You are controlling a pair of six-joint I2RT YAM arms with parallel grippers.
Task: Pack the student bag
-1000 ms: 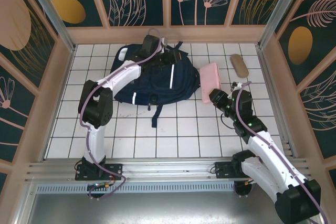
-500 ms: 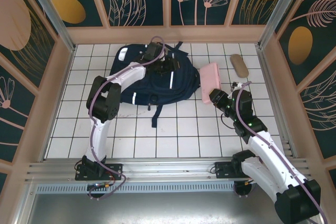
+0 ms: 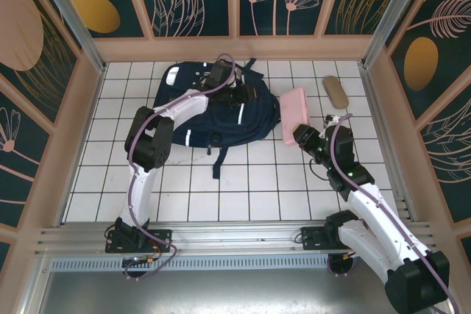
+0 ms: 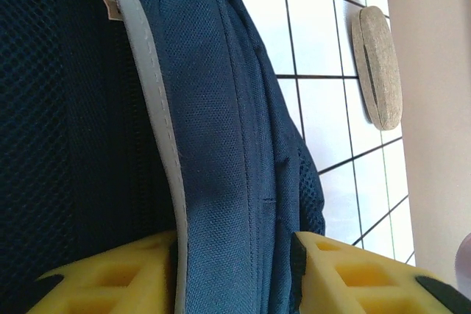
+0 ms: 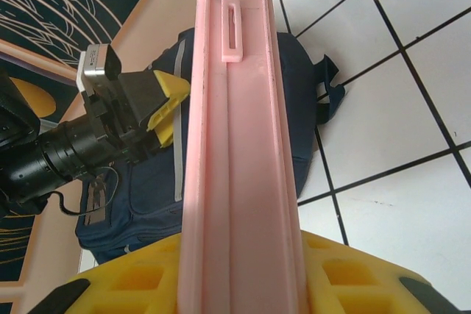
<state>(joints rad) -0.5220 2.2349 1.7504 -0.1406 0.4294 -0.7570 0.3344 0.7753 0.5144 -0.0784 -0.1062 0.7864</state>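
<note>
The student bag (image 3: 213,112) lies flat at the back of the table, navy with white stripes. My left gripper (image 3: 239,93) is down on its upper right part. In the left wrist view the yellow fingers (image 4: 110,277) stand either side of a fold of the bag's fabric (image 4: 213,108) with a grey-white edging, both touching it. My right gripper (image 3: 300,136) is shut on the near end of a pink flat pouch (image 3: 295,113), just right of the bag. The pouch (image 5: 239,145) runs straight up between the right fingers (image 5: 353,273), toward the bag (image 5: 147,196).
A small tan oval case (image 3: 335,91) lies at the back right, near the right wall; it also shows beyond the bag's edge (image 4: 377,68). A dark strap (image 3: 218,158) trails from the bag toward the table's middle. Wooden walls enclose three sides.
My left gripper has come down onto the bag and its jaws have narrowed onto the fabric fold. The right arm and the pink pouch have not moved.
</note>
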